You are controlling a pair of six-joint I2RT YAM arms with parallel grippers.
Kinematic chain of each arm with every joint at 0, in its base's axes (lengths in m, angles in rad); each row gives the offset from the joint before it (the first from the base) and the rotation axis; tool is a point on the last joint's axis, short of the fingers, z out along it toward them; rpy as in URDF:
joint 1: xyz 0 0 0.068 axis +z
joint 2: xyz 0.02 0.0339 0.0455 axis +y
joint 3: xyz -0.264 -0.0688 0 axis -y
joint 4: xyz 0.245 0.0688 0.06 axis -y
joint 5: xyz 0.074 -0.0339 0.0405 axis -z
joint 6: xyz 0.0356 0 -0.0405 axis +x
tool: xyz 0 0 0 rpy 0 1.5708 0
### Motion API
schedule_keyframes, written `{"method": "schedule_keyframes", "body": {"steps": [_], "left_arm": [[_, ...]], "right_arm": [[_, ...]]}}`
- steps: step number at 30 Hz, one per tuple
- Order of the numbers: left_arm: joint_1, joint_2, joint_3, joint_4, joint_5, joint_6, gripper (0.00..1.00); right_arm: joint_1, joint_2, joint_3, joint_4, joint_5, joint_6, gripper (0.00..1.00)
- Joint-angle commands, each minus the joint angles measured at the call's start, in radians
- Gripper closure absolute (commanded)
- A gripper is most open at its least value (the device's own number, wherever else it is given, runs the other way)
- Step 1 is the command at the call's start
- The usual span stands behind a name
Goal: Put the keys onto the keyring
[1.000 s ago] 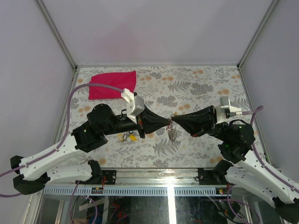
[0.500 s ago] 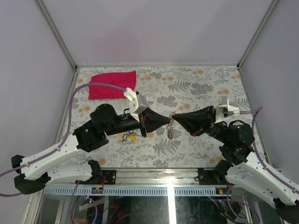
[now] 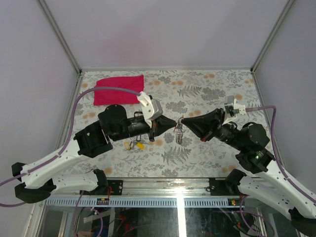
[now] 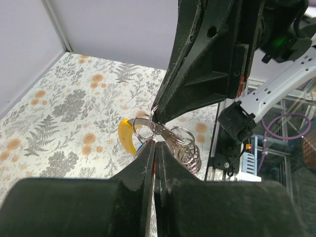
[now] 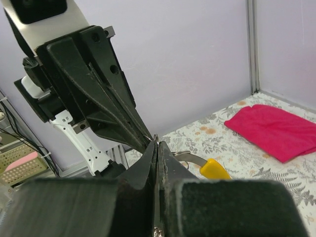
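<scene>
My left gripper [image 3: 176, 125] and right gripper [image 3: 184, 120] meet tip to tip above the middle of the table. Both are shut, pinching the thin metal keyring [image 4: 167, 131] from opposite sides. Its silvery chain [image 3: 179, 135] hangs below the tips, and in the left wrist view it shows as a coil of links [image 4: 189, 154]. A yellow-headed key [image 4: 127, 137] hangs at the ring; its blade and yellow head [image 5: 215, 169] show beside my right gripper [image 5: 157, 142]. My left gripper [image 4: 155, 144] has its jaws pressed together. Other small keys [image 3: 134, 145] lie on the table under the left arm.
A red cloth [image 3: 119, 89] lies flat at the back left of the flowered table [image 3: 212, 89], seen also as the red cloth [image 5: 276, 129]. Metal frame posts and lilac walls close in the sides. The table's front rail [image 3: 163, 182] runs between the arm bases.
Both arms have shifted while staying shut on the ring: the left wrist has swung right and rolled, the right arm has leaned in leftward, and the chain hangs slightly further left.
</scene>
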Motion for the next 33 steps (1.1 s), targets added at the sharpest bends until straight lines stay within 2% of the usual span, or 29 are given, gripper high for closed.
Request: {"method": "schedule_keyframes", "body": {"steps": [1,20,33], "left_arm": [[-0.008,0.001,0.054,-0.105,-0.037,0.067,1.00],[-0.018,0.031,0.079,-0.129,-0.011,0.094,0.99],[-0.021,0.029,0.092,-0.126,-0.085,0.115,1.00]], "right_arm": [[-0.004,0.007,0.088,-0.009,0.070,-0.006,1.00],[-0.004,0.079,0.133,-0.040,-0.047,0.045,1.00],[-0.004,0.111,0.159,-0.112,-0.094,0.044,1.00]]}}
